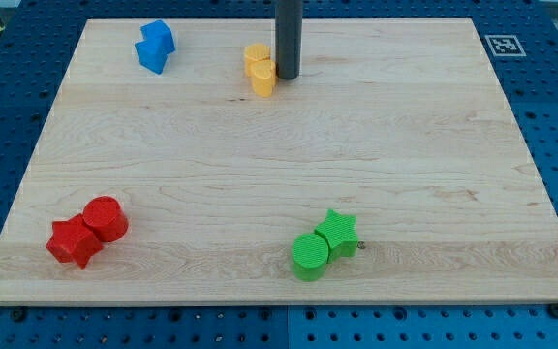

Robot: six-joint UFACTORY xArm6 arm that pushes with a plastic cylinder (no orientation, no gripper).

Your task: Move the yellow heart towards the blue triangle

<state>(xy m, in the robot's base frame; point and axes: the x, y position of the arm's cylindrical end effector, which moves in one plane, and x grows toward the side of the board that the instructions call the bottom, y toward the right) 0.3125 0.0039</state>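
My tip (288, 77) touches the right side of the yellow heart (259, 68) near the bench (279, 165) top. The blue triangle (154, 46) sits well left. There is no pincer, only a rod.

Wooden board (279, 145) (coloured blocks atop)

Red pair (87, 231) btm-left, green pair (325, 244) btm-centre, on wood board (279, 174).

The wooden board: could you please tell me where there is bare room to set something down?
The widest bare stretch is the board's middle, between the yellow heart at the top and the green pair at the bottom. The right side is bare too. The blue block, my tip beside the heart's right, and the red pair bottom left crowd their patches.
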